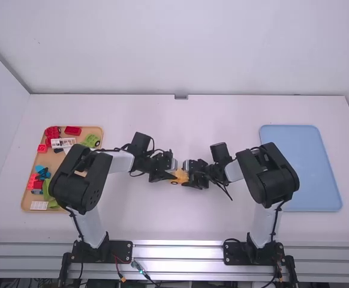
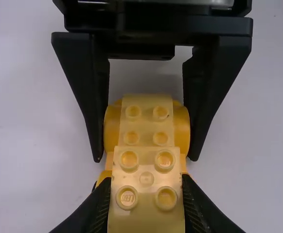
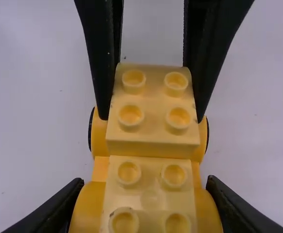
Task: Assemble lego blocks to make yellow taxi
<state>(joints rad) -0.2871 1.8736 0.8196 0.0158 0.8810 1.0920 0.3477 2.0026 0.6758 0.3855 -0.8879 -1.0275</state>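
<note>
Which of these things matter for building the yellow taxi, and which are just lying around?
For the taxi:
Yellow studded block, in the left end effector
Yellow wheeled base, in the right end effector

Apparently just lying around:
Tan tray at the left
Its red, green, white and blue pieces
Blue tray

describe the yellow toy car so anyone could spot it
Around the middle of the white table, the left claw and right claw face each other. Between them is the yellow toy car, its studded top and yellow body standing out against their black fingers.
</note>
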